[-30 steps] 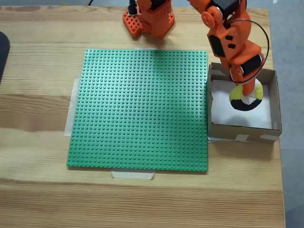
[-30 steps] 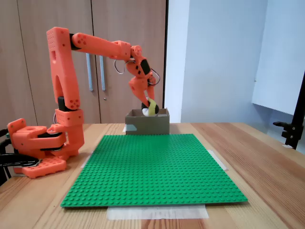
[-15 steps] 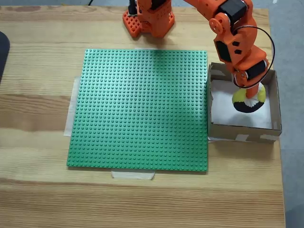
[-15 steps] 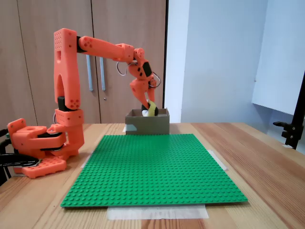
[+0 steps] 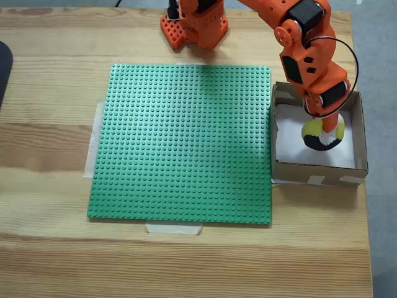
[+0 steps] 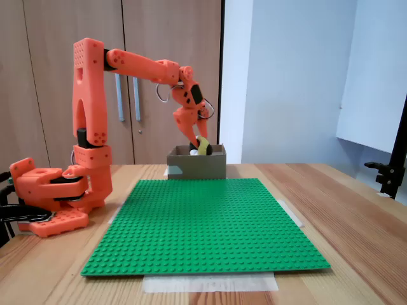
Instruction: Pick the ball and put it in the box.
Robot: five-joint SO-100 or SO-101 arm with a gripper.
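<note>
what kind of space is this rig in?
Probably an office or lab room, not a home kitchen or factory: a wooden table, wood-fronted cabinets with bar handles behind the arm, and a taped-down green studded baseplate as a work area.

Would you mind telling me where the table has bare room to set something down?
Bare wood runs left of the green baseplate and along the near edge below it. It is crowded at the box, where the gripper holds the ball.
</note>
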